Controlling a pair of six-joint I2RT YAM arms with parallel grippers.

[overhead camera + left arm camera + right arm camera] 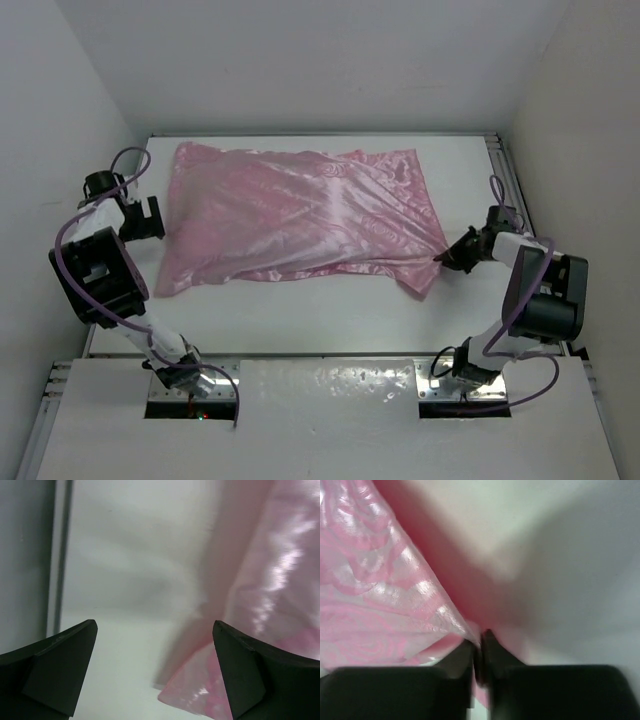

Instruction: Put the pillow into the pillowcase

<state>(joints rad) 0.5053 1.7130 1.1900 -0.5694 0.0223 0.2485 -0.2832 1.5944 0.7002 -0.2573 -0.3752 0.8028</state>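
Right gripper (480, 641) pinches, it seems, only the pillowcase (300, 220) hem near worktop (300, 310) right edge; slick fabric could slip out on a pull. Left gripper (154, 625) spread, empty.

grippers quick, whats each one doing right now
Left gripper: open, holding nothing, beside the pillowcase.
Right gripper: shut, pinching the pillowcase's right edge.

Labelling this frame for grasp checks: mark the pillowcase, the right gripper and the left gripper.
pillowcase (300, 210), top view, middle of the pink fabric.
right gripper (480, 639), right wrist view, closed fingertips pinching the fabric's corner.
left gripper (155, 218), top view, gap between its open fingers.
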